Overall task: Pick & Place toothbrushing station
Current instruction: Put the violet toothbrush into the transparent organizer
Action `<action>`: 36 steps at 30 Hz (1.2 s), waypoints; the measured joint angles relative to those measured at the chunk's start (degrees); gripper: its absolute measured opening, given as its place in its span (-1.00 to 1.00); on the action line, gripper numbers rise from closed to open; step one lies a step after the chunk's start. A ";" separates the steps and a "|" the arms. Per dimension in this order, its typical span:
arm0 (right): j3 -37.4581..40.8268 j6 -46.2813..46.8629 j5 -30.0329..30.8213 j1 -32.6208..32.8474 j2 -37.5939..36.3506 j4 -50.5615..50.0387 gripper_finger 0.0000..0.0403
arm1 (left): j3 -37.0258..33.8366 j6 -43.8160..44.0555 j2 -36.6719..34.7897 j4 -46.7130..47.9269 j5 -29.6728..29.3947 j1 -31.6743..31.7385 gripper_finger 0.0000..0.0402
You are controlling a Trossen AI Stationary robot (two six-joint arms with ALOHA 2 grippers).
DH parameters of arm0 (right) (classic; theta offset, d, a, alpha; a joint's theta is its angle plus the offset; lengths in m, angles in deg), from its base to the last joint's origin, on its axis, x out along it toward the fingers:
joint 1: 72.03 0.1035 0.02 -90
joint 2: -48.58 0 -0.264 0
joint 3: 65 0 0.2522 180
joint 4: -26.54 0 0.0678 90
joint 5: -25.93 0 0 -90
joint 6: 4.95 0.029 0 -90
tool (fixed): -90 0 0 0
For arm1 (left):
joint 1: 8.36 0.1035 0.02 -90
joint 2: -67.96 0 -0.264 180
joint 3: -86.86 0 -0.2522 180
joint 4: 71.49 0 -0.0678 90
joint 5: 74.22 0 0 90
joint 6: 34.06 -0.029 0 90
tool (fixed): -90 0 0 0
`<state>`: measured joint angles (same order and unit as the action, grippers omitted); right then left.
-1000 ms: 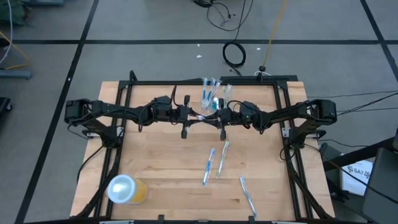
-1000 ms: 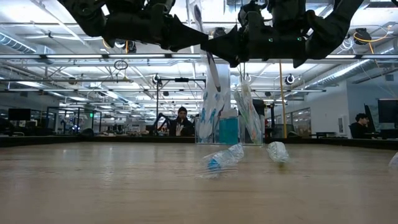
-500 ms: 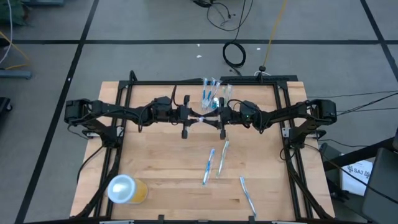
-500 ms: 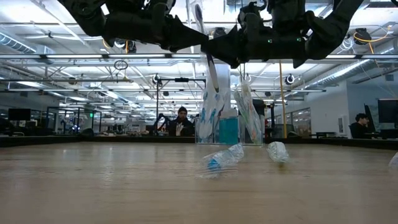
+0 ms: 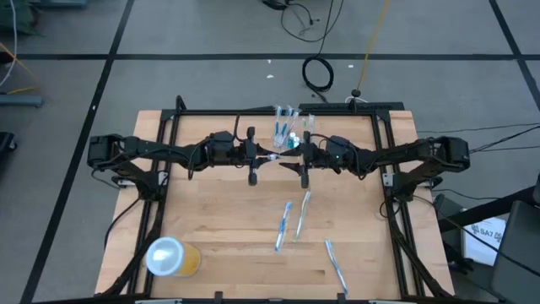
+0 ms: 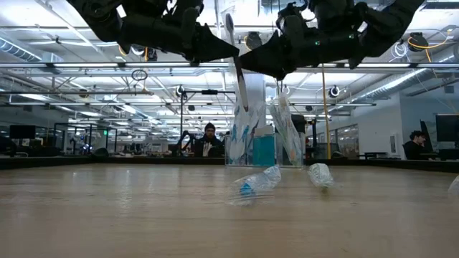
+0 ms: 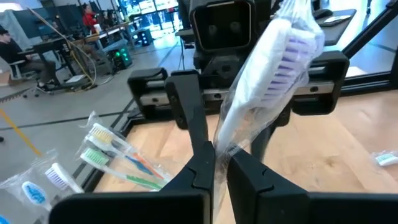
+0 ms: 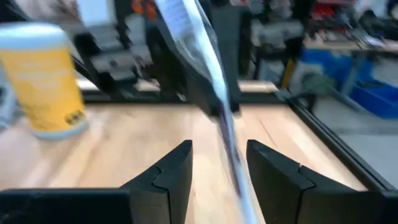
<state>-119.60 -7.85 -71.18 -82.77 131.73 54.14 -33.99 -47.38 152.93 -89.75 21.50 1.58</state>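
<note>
Gripper of the left arm pinches a wrapped toothbrush by its handle above the middle of the bench, the white head and pale bristles standing up inside clear film. Facing it at the same height, the right gripper has its fingers parted on either side of the same wrapped brush, not clamped on it. Under both arms lies a pale wood-plank surface ringed by a black metal frame. At the far edge, between the two arms, stands the small clear cup holding several wrapped toothbrushes and a teal tube. Toward the near side two more wrapped toothbrushes lie side by side on the wood, with another alone near the front right. A wide orange-yellow cup with a white lid stands at the near left corner, well apart from the rest. From bench height, the hall behind is a large open workshop with bright ceiling strip lights, rows of workstations and monitors; one person sits in the distance behind the cup and another person at the far right. The floor around the bench is grey with dark taped lines, and a coiled black cable lies beyond the far edge.
</note>
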 joint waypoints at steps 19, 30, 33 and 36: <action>0.07 0.26 10.29 -0.13 -5.72 -18.41 -0.30 | 0.01 0.56 0.00 1.06 -6.44 0.00 -0.88; 0.07 0.28 10.29 -0.13 -5.71 -15.93 -0.30 | 0.00 3.10 0.00 3.80 -16.71 0.00 -0.87; 0.07 0.63 10.31 -0.13 -5.70 -15.95 -0.30 | 0.02 4.41 0.00 3.73 -17.91 0.00 -0.87; 0.07 2.22 10.31 -0.13 -5.70 -15.95 -0.30 | 0.00 6.33 0.00 3.96 -18.24 0.13 -0.87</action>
<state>-119.54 -5.63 -60.86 -82.91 126.03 38.19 -33.99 -41.05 152.93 -85.79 3.25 1.70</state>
